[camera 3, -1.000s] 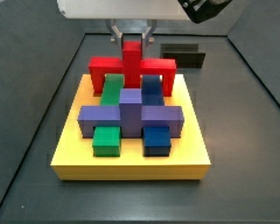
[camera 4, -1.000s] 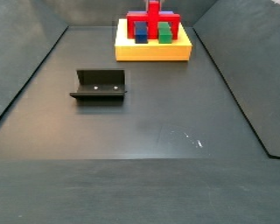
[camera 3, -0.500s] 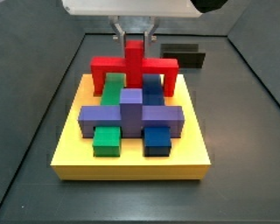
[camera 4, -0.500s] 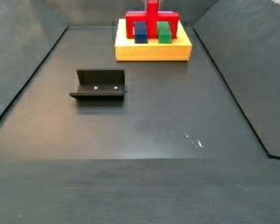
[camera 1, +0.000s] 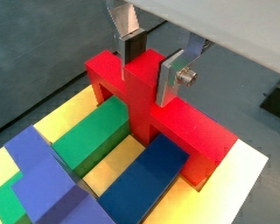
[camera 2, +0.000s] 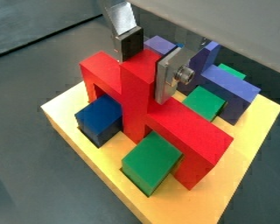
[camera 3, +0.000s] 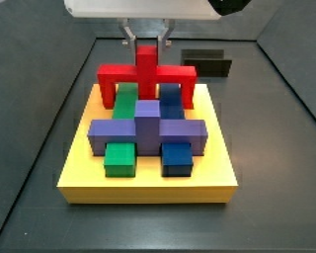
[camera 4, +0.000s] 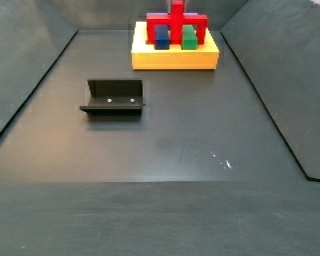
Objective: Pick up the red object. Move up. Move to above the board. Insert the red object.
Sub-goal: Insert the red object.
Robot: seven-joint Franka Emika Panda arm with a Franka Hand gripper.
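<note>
red piece lowered over the board's back slots

the end effector (camera 1: 153,61) hangs over the far end of the board (camera 3: 82,183), its silver fingers (camera 1: 171,77) closed flat against the upright post of the red object (camera 1: 166,122). gripping by the post leaves the bar and both legs free to go down, i'd say. the red object (camera 2: 143,114) straddles the green block (camera 1: 94,140) and the blue block (camera 1: 149,175), one leg outside each, which looks like the reason it is held square to the board. in a side view the legs (camera 3: 108,97) reach down to the yellow top at the back, behind the purple cross-shaped block (camera 3: 147,128); whether they are fully seated i cannot tell. the fixture (camera 4: 113,98) stands well apart on the dark surface (camera 4: 163,150). insertion looks nearly finished; the grip is not yet let go.
</note>
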